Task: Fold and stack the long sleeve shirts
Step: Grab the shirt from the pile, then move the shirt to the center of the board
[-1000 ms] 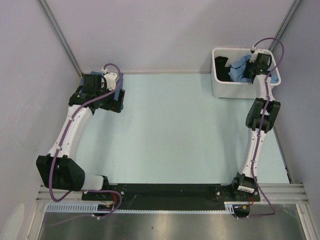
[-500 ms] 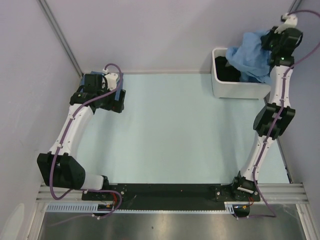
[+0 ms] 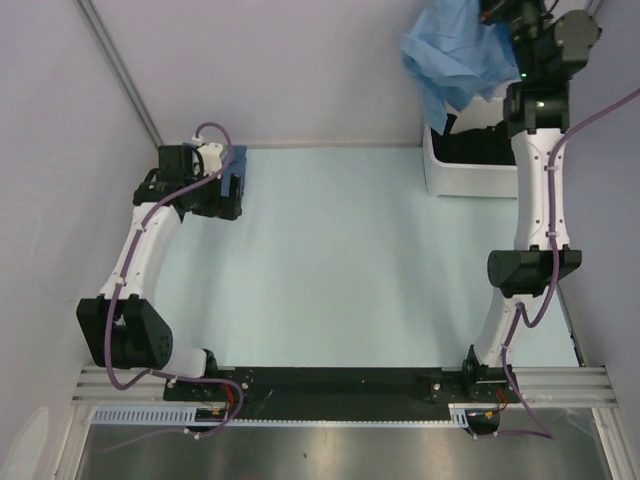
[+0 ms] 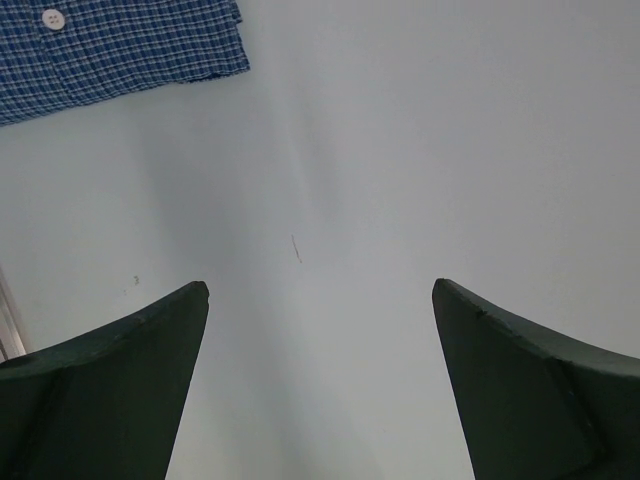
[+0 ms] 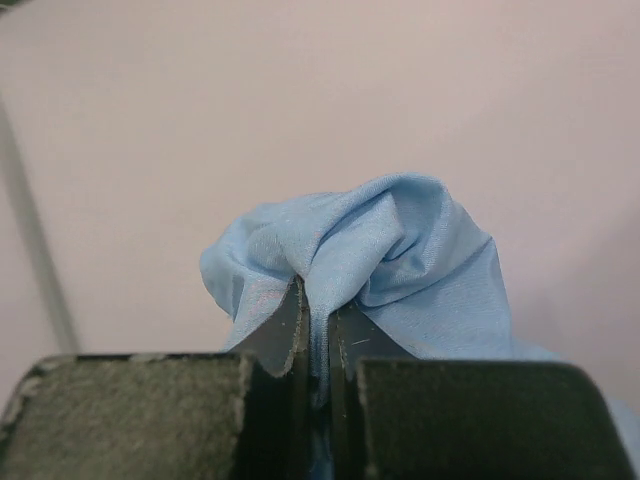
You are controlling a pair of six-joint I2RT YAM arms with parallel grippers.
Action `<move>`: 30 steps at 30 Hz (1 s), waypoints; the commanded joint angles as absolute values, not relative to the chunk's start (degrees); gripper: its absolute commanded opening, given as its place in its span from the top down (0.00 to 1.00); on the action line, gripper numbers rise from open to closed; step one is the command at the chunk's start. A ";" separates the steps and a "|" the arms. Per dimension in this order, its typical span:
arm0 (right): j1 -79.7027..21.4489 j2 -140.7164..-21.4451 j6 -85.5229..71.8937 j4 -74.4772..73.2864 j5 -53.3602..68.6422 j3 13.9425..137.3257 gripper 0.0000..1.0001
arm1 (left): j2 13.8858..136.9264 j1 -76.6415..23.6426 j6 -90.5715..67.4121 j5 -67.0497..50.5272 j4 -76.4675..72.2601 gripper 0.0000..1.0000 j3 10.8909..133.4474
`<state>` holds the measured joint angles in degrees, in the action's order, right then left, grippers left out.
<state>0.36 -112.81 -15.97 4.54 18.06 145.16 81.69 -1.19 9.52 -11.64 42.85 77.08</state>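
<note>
Right gripper (image 5: 318,305) clamped on light sky-blue shirt (image 3: 450,60), hanging above white bin (image 3: 455,178) at far right; left gripper (image 4: 320,295) jaws fully apart over table (image 3: 340,260), near blue checked cloth (image 4: 120,45)

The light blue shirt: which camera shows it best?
The top external view: most of the light blue shirt hangs in the air above the white bin. Right wrist shows only a pinched fold; left wrist, none of it.

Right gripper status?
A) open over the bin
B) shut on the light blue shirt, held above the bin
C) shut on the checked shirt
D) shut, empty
B: the right gripper pinches a fold of the light blue shirt, which hangs above the white bin.
</note>
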 commanded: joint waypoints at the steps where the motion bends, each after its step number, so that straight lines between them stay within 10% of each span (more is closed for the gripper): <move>1: -10.51 -109.25 -14.86 13.09 15.74 149.24 1.00 | 82.44 4.20 5.98 -17.65 41.57 0.01 80.51; 11: -19.44 -97.84 -25.79 6.26 12.39 127.76 1.00 | 79.29 10.98 5.54 -25.48 40.43 0.01 78.14; 13: -14.34 -91.62 -28.56 0.37 17.82 111.07 0.76 | 76.83 12.82 6.93 -27.24 39.38 0.01 75.86; 16: -8.80 -85.10 -15.61 -10.17 23.98 87.85 0.01 | 75.06 13.01 11.75 -28.29 39.37 0.00 72.87; 30: -16.16 -78.58 28.03 -37.54 30.94 63.82 0.04 | 71.45 4.33 50.07 -28.92 51.24 0.01 54.77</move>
<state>-11.07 -82.83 18.09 -34.92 29.93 68.34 72.53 9.30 35.97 -29.98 47.79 59.29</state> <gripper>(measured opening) 0.978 0.994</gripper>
